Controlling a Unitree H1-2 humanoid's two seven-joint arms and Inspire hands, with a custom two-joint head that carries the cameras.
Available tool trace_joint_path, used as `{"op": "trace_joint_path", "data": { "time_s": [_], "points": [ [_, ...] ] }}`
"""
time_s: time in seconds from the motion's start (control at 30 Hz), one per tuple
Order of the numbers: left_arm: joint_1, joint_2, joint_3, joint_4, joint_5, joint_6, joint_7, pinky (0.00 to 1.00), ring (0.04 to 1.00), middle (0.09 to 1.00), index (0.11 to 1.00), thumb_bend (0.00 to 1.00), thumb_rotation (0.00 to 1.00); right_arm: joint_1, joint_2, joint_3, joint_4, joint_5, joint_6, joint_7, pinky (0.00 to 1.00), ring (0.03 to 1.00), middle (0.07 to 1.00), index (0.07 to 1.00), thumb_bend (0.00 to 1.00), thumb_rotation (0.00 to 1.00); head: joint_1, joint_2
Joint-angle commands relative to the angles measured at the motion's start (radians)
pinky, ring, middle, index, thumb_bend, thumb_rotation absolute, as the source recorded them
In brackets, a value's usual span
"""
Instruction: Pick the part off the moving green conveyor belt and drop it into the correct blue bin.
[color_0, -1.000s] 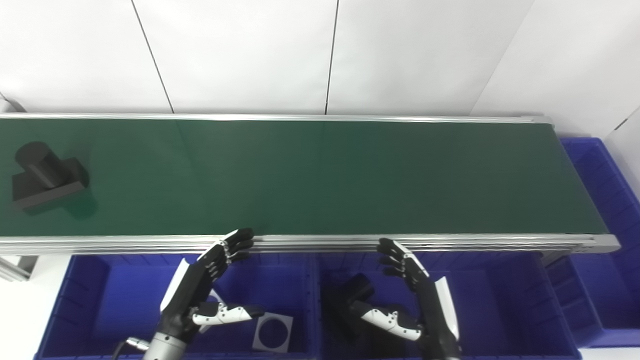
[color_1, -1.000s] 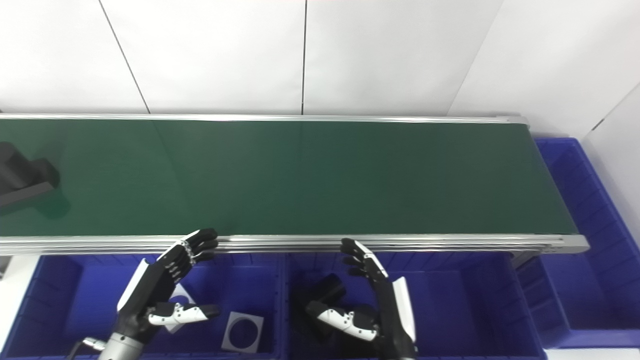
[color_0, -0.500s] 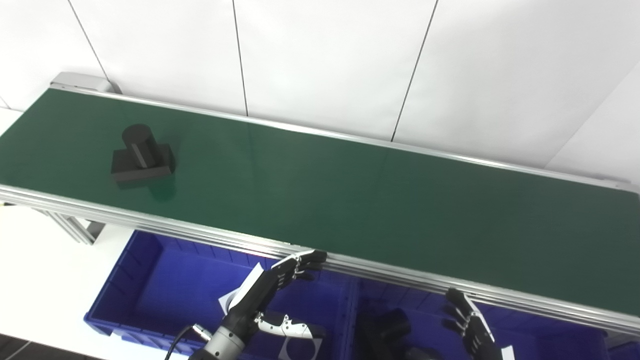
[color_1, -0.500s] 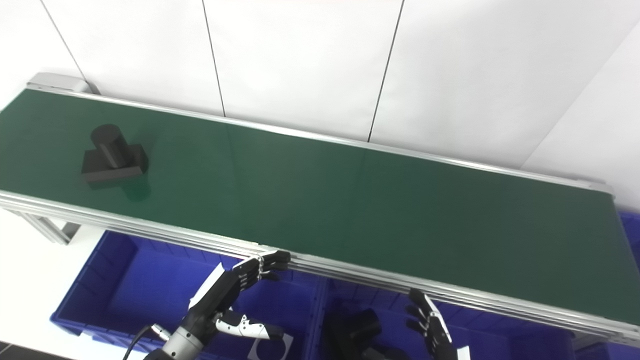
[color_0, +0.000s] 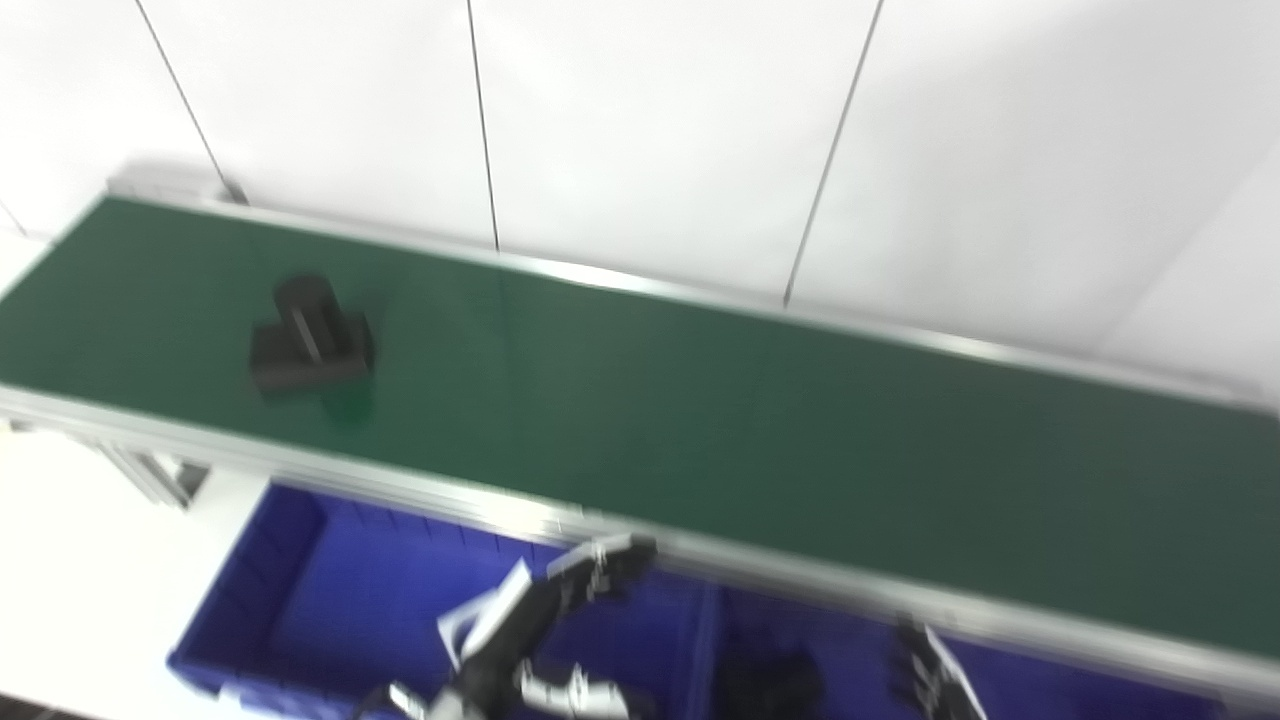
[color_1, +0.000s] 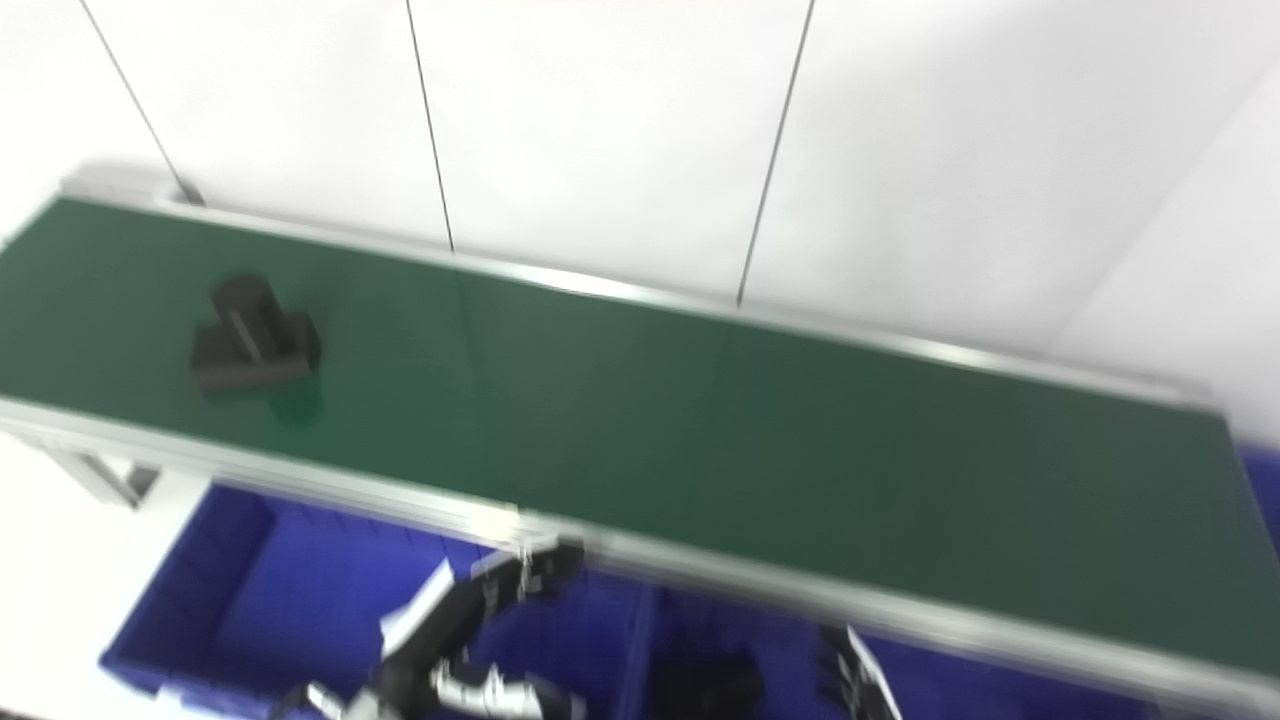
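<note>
The part (color_0: 310, 338) lies on the belt (color_0: 760, 420) at 9 o'clock, untouched. The left hand (color_0: 545, 625) is held apart, empty, over a bin (color_0: 300, 590); the right hand (color_0: 930, 680) cannot be judged. With blurred views, the pick could be mistimed.

Readable text: I can make out none in either view.
Conveyor belt (color_0: 760, 440): plain green, I see no lettering or numbers on it.
Black part (color_0: 308, 340): no label I can read; the picture is blurred.
Blue bin (color_0: 300, 590): no sign or marking I can read.
</note>
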Motion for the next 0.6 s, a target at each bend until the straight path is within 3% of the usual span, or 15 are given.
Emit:
{"op": "trace_joint_path", "data": {
  "time_s": [0.0,0.37,0.57],
  "points": [
    [-0.022,0.002,-0.008,-0.006,-0.004,-0.043,0.022,0.73,0.797,0.826,0.805,0.89,0.18,-0.006,-0.005,0.004,-0.002,0.013,-0.061,-0.008,0.76,0.824,0.870,0.863,0.74,0.18,0.001,0.000],
    [-0.030,0.001,-0.018,0.011,-0.008,-0.043,0.031,0.71,0.785,0.817,0.786,0.92,0.17,-0.009,-0.004,0.003,0.011,0.021,-0.061,-0.015,0.77,0.853,0.880,0.867,0.73,0.16,0.029,-0.028],
    [-0.033,0.003,-0.026,0.014,0.002,-0.043,0.047,0.70,0.777,0.814,0.784,0.93,0.17,-0.012,-0.017,0.016,0.012,0.044,-0.062,-0.015,0.80,0.863,0.889,0.881,0.70,0.09,0.031,-0.026]
  ]
}}
